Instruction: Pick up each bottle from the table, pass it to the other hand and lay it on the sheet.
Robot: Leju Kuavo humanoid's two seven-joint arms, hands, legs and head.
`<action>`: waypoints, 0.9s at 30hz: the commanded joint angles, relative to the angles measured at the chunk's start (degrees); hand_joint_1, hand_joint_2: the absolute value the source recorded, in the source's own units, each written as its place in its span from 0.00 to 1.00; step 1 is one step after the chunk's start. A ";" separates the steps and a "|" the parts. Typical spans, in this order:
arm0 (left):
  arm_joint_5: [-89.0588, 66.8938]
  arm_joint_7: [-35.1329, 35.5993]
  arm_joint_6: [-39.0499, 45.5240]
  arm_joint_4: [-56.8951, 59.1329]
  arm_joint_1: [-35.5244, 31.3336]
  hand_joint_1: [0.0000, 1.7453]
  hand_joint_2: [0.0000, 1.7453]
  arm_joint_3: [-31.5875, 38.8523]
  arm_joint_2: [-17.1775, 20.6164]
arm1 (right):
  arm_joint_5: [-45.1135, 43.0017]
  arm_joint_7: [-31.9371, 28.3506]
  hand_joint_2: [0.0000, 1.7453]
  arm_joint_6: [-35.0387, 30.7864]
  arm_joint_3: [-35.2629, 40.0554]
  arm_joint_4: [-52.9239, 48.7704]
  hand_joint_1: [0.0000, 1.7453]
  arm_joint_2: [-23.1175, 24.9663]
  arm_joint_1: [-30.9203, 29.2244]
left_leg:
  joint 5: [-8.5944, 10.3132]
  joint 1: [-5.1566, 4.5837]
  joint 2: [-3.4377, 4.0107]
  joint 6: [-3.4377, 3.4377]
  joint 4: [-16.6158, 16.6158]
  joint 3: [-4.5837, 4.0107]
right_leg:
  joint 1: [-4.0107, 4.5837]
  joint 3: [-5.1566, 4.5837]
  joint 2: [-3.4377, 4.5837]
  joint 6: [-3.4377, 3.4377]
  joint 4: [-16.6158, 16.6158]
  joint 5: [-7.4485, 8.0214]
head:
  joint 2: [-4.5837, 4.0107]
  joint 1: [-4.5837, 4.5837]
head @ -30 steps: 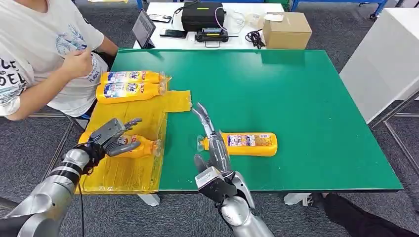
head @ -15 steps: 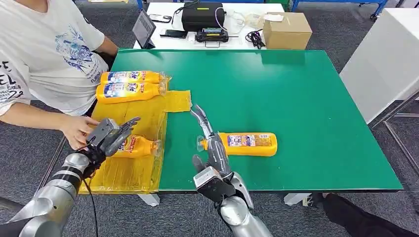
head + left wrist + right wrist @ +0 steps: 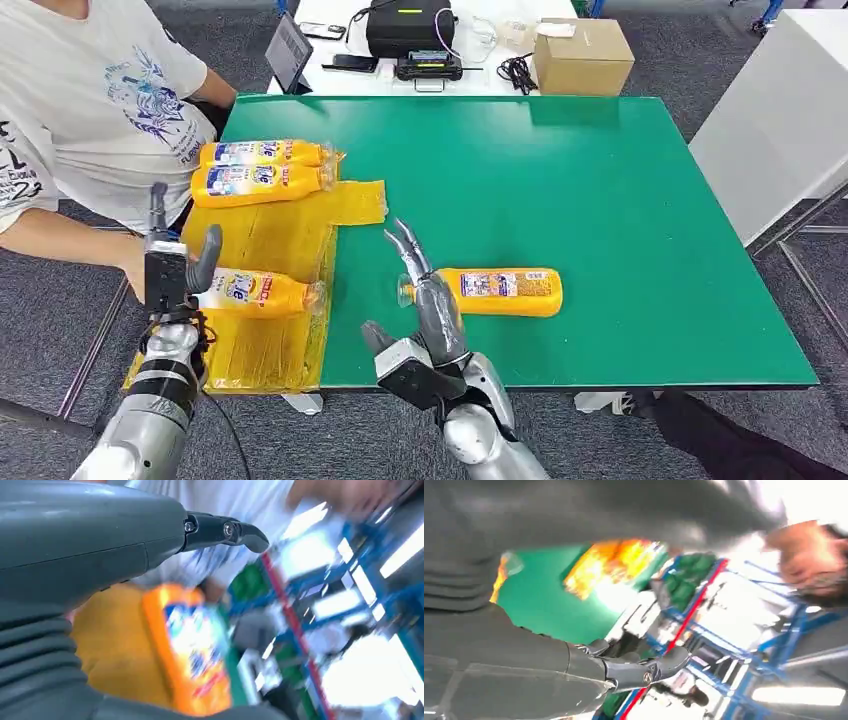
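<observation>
Silver jointed arms (image 3: pixel 150 420), grey ribbed wrist covers, dark fingers (image 3: pixel 408 243)

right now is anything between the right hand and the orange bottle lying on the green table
Nothing visible. The right hand is open with its fingers reaching over the cap end of the orange plastic bottle lying on the green table; only bare tabletop surrounds it.
</observation>
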 commanded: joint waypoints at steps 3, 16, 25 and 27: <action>6.87 -1.03 7.32 -28.36 10.03 0.00 1.00 -9.17 0.21 | 10.32 7.21 1.00 -2.54 -10.44 4.56 0.00 -8.91 -5.97 | -0.09 0.11 0.04 -0.04 0.08 -0.06 | 0.12 0.05 0.01 -0.07 -0.08 -0.02 | 0.00 0.00; 9.96 -1.03 -1.89 -28.09 14.86 0.00 1.00 -6.04 -2.66 | 21.51 20.13 1.00 4.48 -13.40 12.91 0.00 -13.62 -9.14 | -0.09 0.03 0.10 -0.06 -0.01 0.06 | 0.06 0.09 0.08 -0.09 -0.13 -0.02 | 0.00 -0.02; 7.61 -1.03 -6.06 -21.39 13.31 0.00 1.00 -4.79 -4.07 | 17.28 20.89 1.00 14.36 -11.17 27.94 0.00 -15.72 -14.62 | -0.06 0.04 0.08 -0.06 -0.05 0.08 | 0.06 0.15 0.06 -0.09 -0.17 0.01 | 0.00 0.00; 6.90 -1.03 -7.68 -18.47 12.71 0.00 1.00 -5.37 -4.35 | 16.96 20.35 1.00 14.36 -10.38 32.70 0.00 -15.43 -16.18 | -0.04 0.03 0.02 -0.08 -0.08 0.13 | 0.06 0.20 0.00 -0.11 -0.18 0.01 | 0.00 -0.02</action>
